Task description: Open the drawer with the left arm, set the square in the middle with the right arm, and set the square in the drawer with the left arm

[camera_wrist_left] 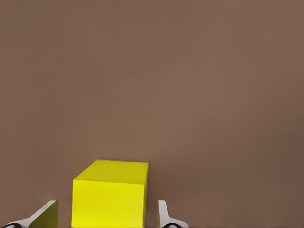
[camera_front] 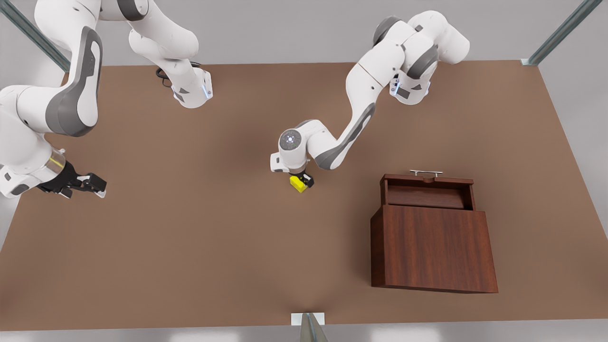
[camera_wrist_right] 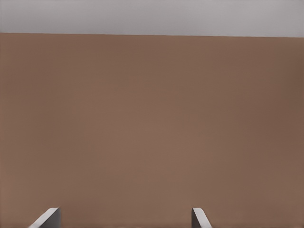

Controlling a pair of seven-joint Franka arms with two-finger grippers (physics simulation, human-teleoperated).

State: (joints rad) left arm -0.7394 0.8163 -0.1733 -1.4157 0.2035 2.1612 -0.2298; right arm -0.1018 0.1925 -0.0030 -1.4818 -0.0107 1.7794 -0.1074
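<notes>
The left claw (camera_front: pixel 304 182) hangs over the middle of the brown counter (camera_front: pixel 190 247), pointing straight down, w/ the yellow square (camera_front: pixel 298 184) sitting between its fingers. In the left wrist view the square (camera_wrist_left: pixel 110 194) rests on the counter, one fingertip (camera_wrist_left: pixel 45 214) off to one side of it and the other fingertip (camera_wrist_left: pixel 164 214) close by the opposite face; a sliver of counter shows on each side, so the claw is spread a bit wider than the cube and not pinching it, as far as I can see. Off to the front view's right of that claw, well apart from it, stands the wood cabinet (camera_front: pixel 433 247), and its drawer (camera_front: pixel 427 191) is pulled out on the side facing the arms' bases, tray open to the top, w/ the thin silver handle (camera_front: pixel 426 173) at its outer edge. The square is on the counter, not in the drawer. The right claw (camera_front: pixel 88 184) waits far over by the front view's left edge of the counter, well away from the square and cabinet, its body roughly level w/ the counter and aimed toward the middle. Its fingers are parted w/ nothing in between: in the right wrist view the two fingertips (camera_wrist_right: pixel 47 217) stand wide apart w/ bare counter (camera_wrist_right: pixel 152 133) stretching ahead of them and a grey wall (camera_wrist_right: pixel 152 14) beyond the far edge.
</notes>
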